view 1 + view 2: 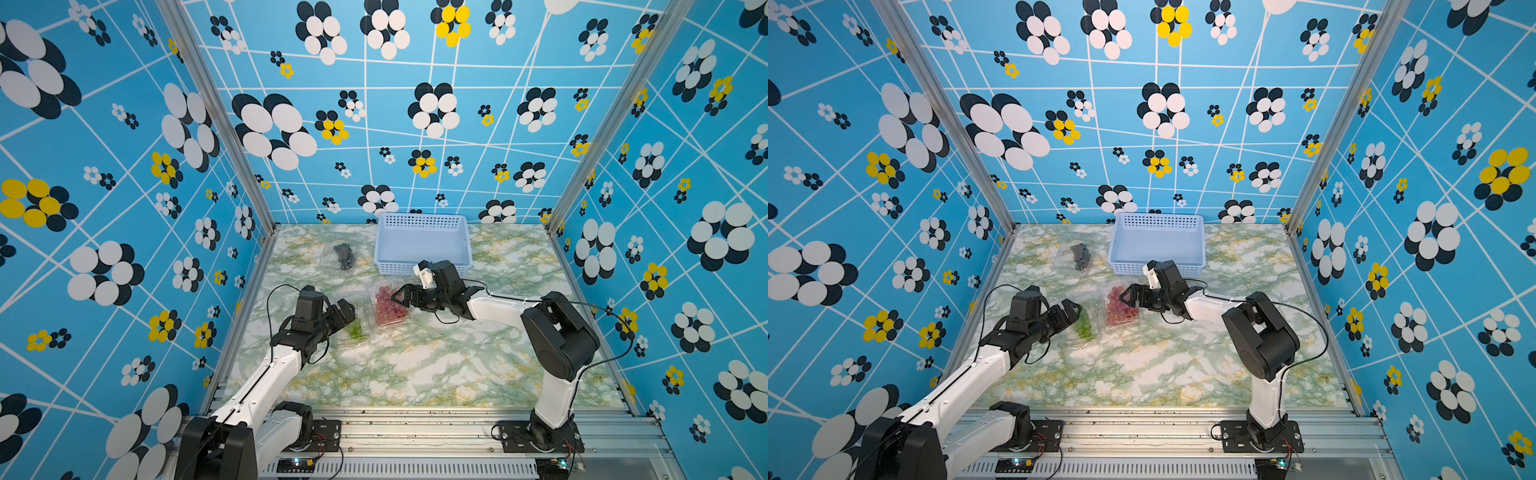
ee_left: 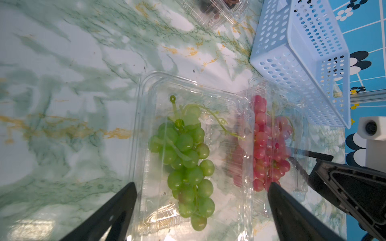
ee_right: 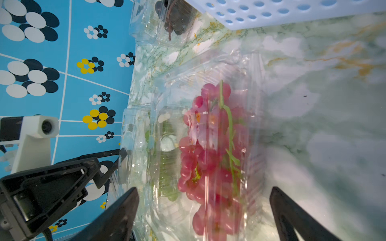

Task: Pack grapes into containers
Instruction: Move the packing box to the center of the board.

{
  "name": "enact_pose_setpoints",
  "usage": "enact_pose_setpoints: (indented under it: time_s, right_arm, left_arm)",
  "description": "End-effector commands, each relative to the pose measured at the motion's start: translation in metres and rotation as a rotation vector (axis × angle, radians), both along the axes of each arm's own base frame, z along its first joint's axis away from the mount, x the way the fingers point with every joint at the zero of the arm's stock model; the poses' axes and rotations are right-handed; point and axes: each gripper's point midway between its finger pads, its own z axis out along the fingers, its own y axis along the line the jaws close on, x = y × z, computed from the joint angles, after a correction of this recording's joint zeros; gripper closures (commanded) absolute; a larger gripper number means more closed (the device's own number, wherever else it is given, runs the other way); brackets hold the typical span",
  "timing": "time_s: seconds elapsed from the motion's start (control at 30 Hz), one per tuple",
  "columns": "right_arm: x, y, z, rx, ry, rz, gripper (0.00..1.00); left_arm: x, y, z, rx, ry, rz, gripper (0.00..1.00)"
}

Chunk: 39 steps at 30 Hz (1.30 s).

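Observation:
Three clear containers stand on the marble table, each with grapes inside. Light green grapes (image 2: 186,162) lie in the nearest container (image 2: 140,125), seen in both top views (image 1: 355,331) (image 1: 1084,325). Beside it, red grapes (image 3: 208,154) (image 1: 388,308) fill a second container (image 3: 255,100). Dark grapes (image 1: 345,255) (image 1: 1080,255) sit in a third container farther back. My left gripper (image 2: 201,184) (image 1: 347,311) is open, its fingers either side of the green grapes' container. My right gripper (image 3: 204,188) (image 1: 398,296) is open over the red grapes' container. Neither holds anything.
A light-blue perforated basket (image 1: 422,268) (image 1: 1158,268) stands at the back, just behind my right wrist and close to the red grapes' container. The two grippers face each other across the two front containers. Patterned walls close in the table on three sides.

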Motion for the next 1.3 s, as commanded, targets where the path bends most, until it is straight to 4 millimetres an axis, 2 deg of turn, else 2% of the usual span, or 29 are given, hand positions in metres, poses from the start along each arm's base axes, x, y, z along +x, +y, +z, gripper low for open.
enact_pose_setpoints:
  time_s: [0.0, 0.17, 0.5, 0.77, 1.07, 1.27]
  right_arm:
    - [-0.003, 0.004, -0.006, -0.041, 0.004, 0.03, 0.01]
    - [-0.006, -0.002, -0.01, -0.08, -0.005, 0.024, 0.02]
    - [-0.019, -0.002, -0.014, -0.107, -0.006, 0.022, 0.15]
    - [-0.033, 0.006, -0.023, -0.11, 0.008, 0.002, 0.21]
    - [-0.04, 0.009, -0.027, -0.116, 0.034, -0.135, 0.22]
    - [-0.057, 0.03, -0.029, -0.07, 0.059, -0.139, 0.23]
  left_arm:
    - [0.005, -0.013, -0.002, -0.024, 0.014, -0.029, 0.01]
    - [0.017, -0.02, 0.0, -0.018, 0.01, -0.044, 0.0]
    - [0.033, -0.011, 0.021, 0.031, -0.015, -0.046, 0.0]
    - [0.031, 0.009, 0.034, 0.03, -0.005, -0.027, 0.0]
    - [0.029, 0.013, 0.048, 0.05, -0.029, -0.031, 0.0]
    - [0.029, 0.014, 0.057, 0.071, -0.05, -0.047, 0.0]
